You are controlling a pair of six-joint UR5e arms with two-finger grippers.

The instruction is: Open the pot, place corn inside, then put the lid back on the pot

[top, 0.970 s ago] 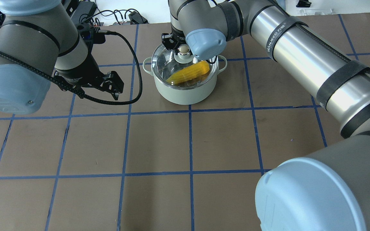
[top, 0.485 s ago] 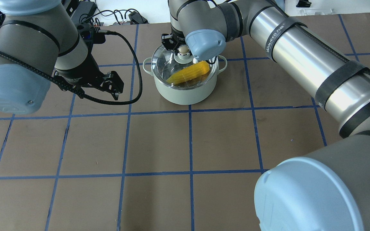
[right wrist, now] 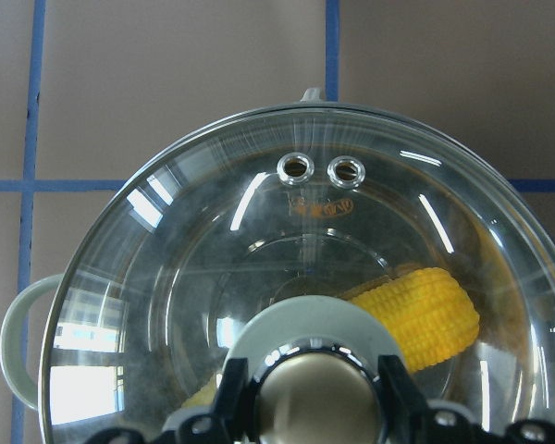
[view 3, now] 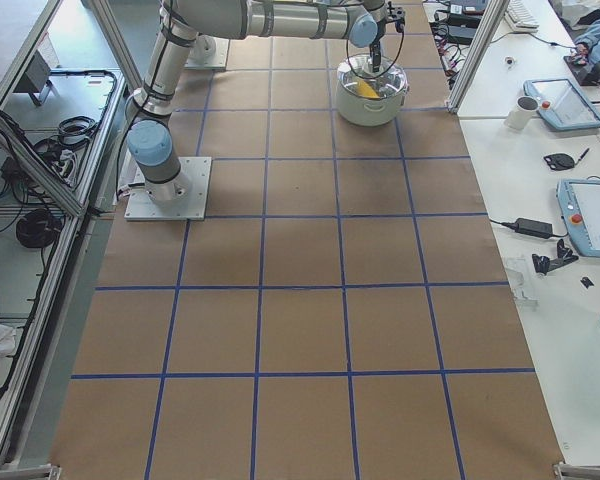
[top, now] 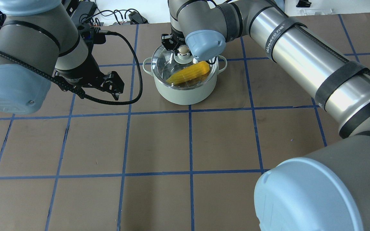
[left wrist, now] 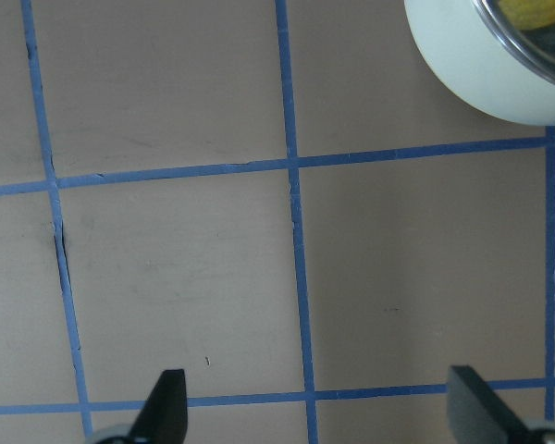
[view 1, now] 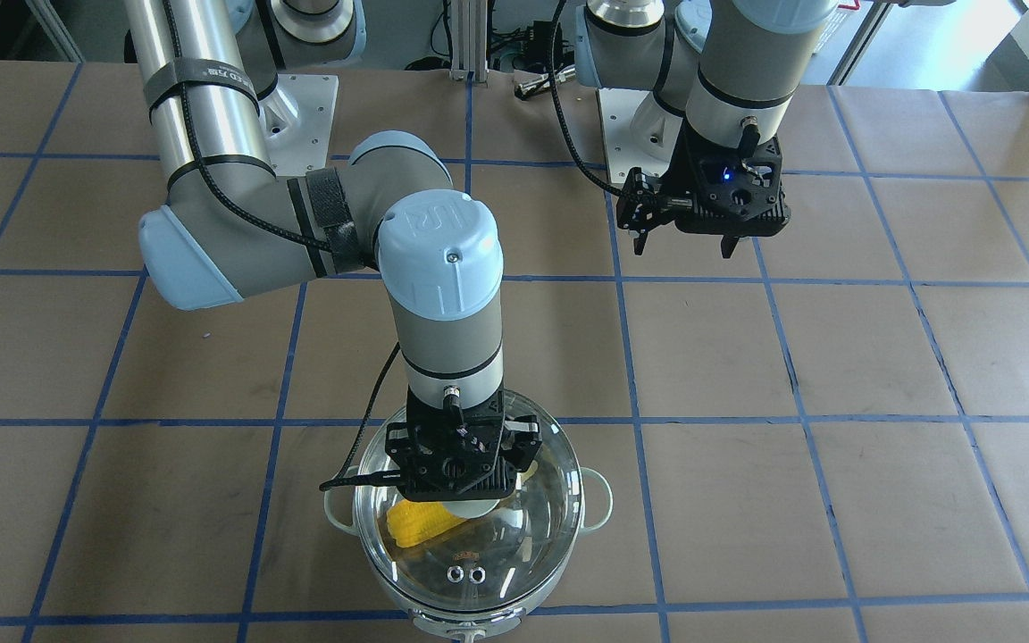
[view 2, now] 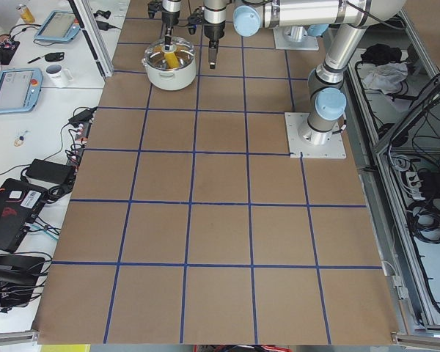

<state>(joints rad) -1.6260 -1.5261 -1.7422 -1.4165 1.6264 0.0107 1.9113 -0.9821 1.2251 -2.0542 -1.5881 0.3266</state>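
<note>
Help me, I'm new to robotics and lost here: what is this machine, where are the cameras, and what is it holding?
These are two robot arms with two-finger grippers at a table. Fixed cameras look from above, from the front and from both ends; two more ride on the wrists. A mint-green pot stands on the table, with a yellow corn inside and a glass lid on top. The right gripper clasps the lid's knob. The left gripper hangs open and empty.

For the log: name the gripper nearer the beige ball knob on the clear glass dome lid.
Right. The right gripper grips the knob from above; the left gripper hangs open, apart, beside the mint-green pot.
</note>
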